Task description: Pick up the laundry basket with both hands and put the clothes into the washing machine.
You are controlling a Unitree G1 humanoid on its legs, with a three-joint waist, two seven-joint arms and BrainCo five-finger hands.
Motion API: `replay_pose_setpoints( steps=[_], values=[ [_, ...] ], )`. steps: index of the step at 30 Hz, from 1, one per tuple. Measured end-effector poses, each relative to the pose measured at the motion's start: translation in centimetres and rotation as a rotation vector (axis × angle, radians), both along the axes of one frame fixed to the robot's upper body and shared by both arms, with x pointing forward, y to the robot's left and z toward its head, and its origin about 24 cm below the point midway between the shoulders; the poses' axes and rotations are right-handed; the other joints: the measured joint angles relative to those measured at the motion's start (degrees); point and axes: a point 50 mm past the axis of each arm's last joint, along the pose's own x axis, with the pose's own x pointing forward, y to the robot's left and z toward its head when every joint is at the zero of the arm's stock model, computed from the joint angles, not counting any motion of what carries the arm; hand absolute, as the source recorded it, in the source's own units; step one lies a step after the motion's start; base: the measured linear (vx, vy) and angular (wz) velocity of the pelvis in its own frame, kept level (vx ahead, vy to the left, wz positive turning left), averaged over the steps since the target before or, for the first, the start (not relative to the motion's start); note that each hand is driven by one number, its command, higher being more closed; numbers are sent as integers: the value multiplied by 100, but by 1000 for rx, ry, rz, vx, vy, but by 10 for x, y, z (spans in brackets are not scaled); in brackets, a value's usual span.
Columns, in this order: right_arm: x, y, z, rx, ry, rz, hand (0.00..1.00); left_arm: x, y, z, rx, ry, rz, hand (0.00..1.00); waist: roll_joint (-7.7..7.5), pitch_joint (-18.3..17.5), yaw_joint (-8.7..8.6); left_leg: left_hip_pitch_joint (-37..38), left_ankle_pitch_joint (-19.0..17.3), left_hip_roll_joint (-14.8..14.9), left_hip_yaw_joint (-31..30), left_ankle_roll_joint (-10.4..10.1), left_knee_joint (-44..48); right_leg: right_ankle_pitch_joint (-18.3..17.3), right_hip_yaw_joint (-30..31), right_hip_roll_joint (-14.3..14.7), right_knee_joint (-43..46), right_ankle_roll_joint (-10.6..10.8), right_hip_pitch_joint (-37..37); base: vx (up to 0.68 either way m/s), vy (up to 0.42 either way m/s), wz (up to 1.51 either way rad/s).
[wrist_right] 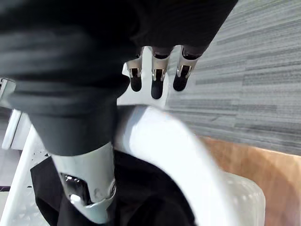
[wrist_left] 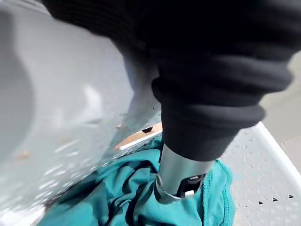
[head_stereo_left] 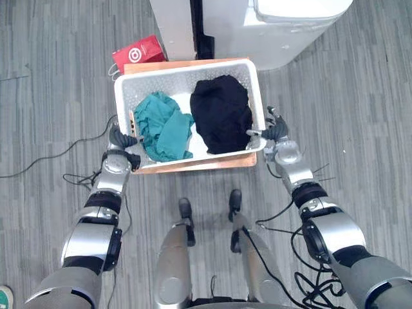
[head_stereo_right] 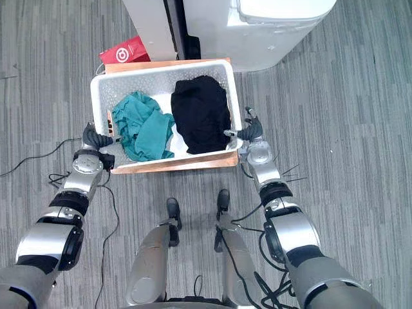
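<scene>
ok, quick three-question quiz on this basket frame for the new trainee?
1. True or false: the black garment lies on the robot's left side of the laundry basket, the teal garment on its right.
2. What lies directly beneath the basket? A) a rug B) a wooden board C) a chair
3. Fill in: the right hand has its thumb ____ the basket's rim and its fingers outside.
Key: 1 false; 2 B; 3 inside.
</scene>
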Motion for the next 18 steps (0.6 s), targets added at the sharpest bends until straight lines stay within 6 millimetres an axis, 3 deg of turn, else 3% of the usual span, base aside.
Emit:
replay_pose_setpoints(
  steps=[7,10,16,18],
  values=[
    [-2,-5,-1,-5,1,-18,100,-2,-6,-5,-42,-5,-27,100,6,35,14,57,40,-44,-54,12,-66,-7,-52,-24,1,-9,55,37,-26,5],
    [-17,-13,-14,3,-26,-40,100,-18,-18,-19,-122,-49,-70,100,7,215,15,331,61,-87,-65,25,-202,-60,-78,-53,-5,-25,286,45,-11,7],
    [-85,-45,-75,52,32,-129,100,-88,-55,-77,-309,-21,-130,100,8,193,-13,1033,57,-206,-94,25,-604,-307,-137,-84,-6,44,847,96,-8,7],
    [-115,-54,-87,82,33,-163,100,-115,-66,-91,-349,12,-164,100,5,-133,-122,1172,49,-243,-89,29,-748,-396,-140,-102,-9,82,918,84,11,3]
  ],
)
